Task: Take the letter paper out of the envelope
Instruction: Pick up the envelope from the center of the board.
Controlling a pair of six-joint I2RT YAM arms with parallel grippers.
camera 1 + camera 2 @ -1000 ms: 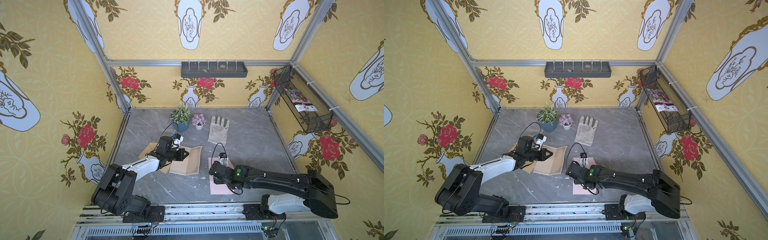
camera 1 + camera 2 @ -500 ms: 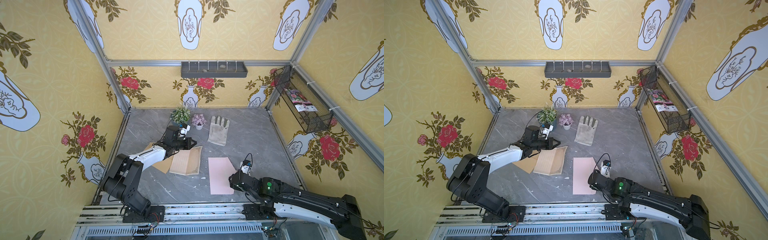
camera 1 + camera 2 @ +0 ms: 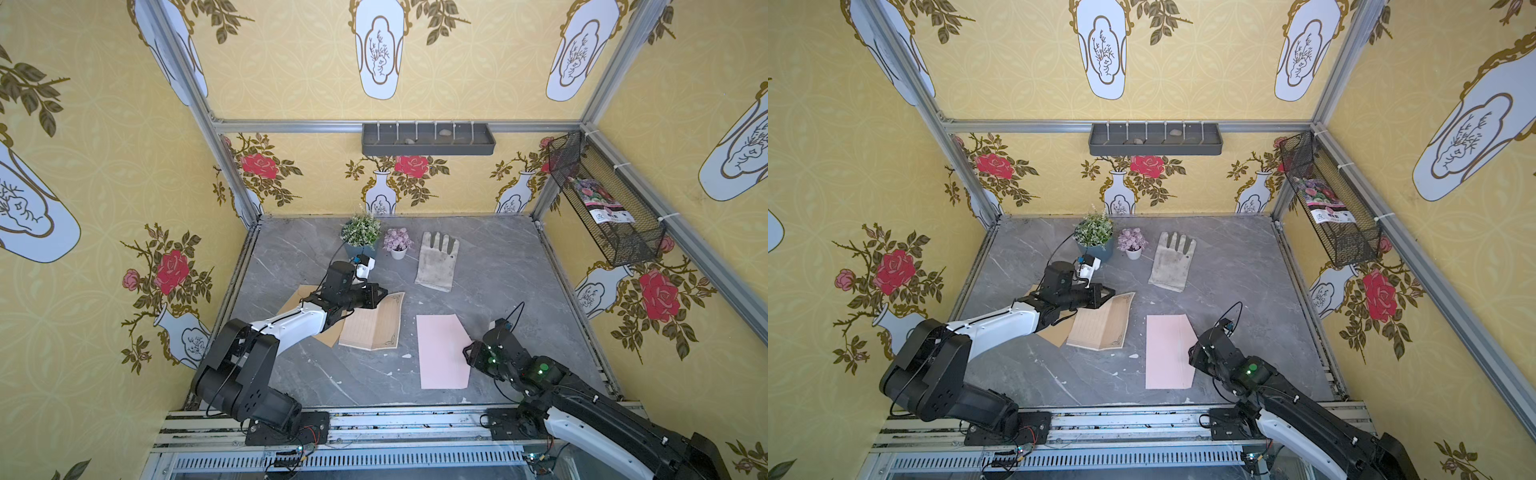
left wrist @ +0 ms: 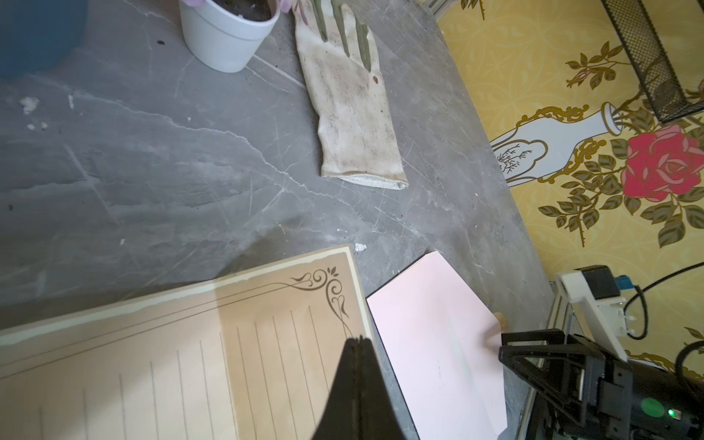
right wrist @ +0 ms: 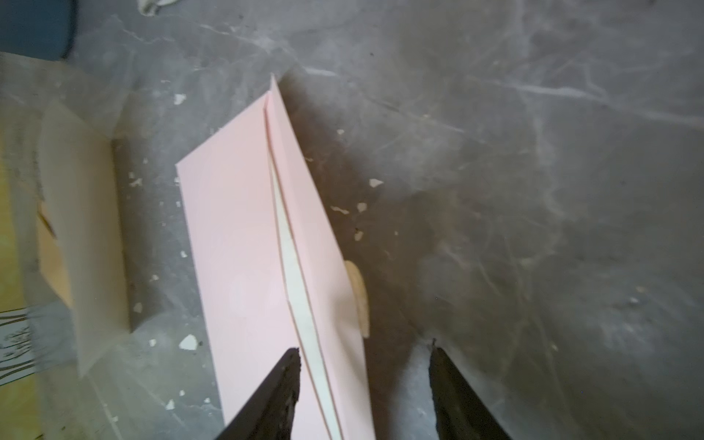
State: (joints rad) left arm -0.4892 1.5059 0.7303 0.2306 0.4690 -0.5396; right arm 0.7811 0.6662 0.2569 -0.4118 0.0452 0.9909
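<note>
Letter paper [image 3: 374,326], tan, ruled and scroll-cornered, lies outside the envelope, left of frame centre in both top views. It is creased down its middle and overlaps a brown sheet [image 3: 296,298] that the left arm partly hides. Left gripper [image 3: 380,291] reaches to the paper's upper right. In the left wrist view its fingers [image 4: 358,365] are pressed together, holding nothing, above the sheet's edge near the scrolled corner, and that end stands a little off the grey marble table [image 3: 519,291]. Pink envelope [image 3: 440,353] lies flat just right of the paper, apart from it. Right gripper [image 5: 364,348] sits at the envelope's right edge with its jaws spread, gripping nothing. One finger is over the pink flap, whose slit shows a white lining, and one is over bare table. Soiled work glove [image 3: 436,266], a green potted plant [image 3: 360,232] and a purple-flowered pot [image 3: 397,243] sit toward the back wall.
</note>
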